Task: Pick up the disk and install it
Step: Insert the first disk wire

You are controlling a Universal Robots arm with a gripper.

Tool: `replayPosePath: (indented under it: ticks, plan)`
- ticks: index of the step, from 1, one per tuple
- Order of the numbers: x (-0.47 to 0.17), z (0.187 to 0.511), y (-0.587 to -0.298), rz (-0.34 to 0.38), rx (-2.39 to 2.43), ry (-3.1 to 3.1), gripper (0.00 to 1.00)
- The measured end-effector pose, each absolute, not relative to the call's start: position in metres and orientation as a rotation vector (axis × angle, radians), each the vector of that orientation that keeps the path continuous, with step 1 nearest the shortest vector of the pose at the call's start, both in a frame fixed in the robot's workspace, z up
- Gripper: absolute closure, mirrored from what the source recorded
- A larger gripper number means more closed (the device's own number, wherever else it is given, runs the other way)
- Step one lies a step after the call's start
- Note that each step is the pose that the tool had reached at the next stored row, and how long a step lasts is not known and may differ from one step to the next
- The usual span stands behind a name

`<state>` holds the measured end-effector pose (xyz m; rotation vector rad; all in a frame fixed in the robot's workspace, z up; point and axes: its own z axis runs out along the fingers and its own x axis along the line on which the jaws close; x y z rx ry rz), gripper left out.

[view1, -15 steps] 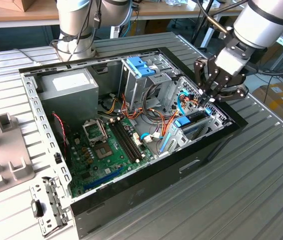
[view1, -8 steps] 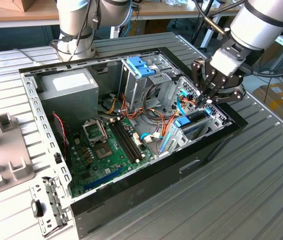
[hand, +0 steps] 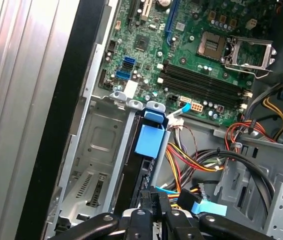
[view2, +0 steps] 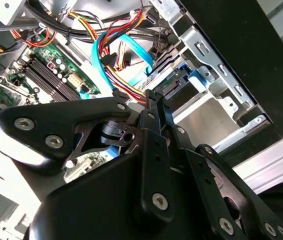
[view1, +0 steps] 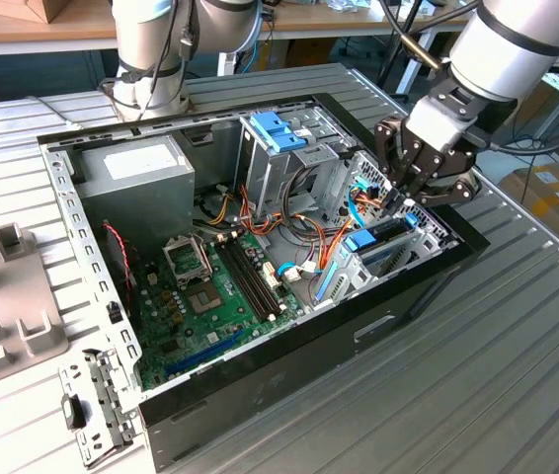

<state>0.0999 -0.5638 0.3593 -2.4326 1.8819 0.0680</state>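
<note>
The disk [view1: 386, 240] stands on edge in the metal bay at the open computer case's [view1: 289, 380] corner on the exterior view's right, its blue plastic end piece [view1: 360, 240] toward the motherboard. In the first wrist view the disk [hand: 137, 167] shows as a dark strip with the blue end piece [hand: 149, 140] at its far end. My gripper [view1: 398, 202] hangs right over the disk's cable-side end. In both wrist views the gripper [view2: 154, 97] [hand: 154, 200] has its fingers close together at that end. Whether they pinch the disk is hidden.
The green motherboard [view1: 210, 286] fills the case floor. A grey power-supply box [view1: 146, 173] and a metal cage with a light-blue top [view1: 279, 133] stand at the back. Coloured cables [view1: 329, 232] crowd beside the bay. A loose metal bracket [view1: 97, 405] lies outside the case.
</note>
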Motion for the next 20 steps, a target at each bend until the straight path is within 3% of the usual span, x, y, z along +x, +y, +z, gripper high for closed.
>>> replayPosePath:
  ticks: [20]
  plan:
    - [0.0968, 0.3554, -0.5636, 0.056, -2.201, 2.142, 0.83]
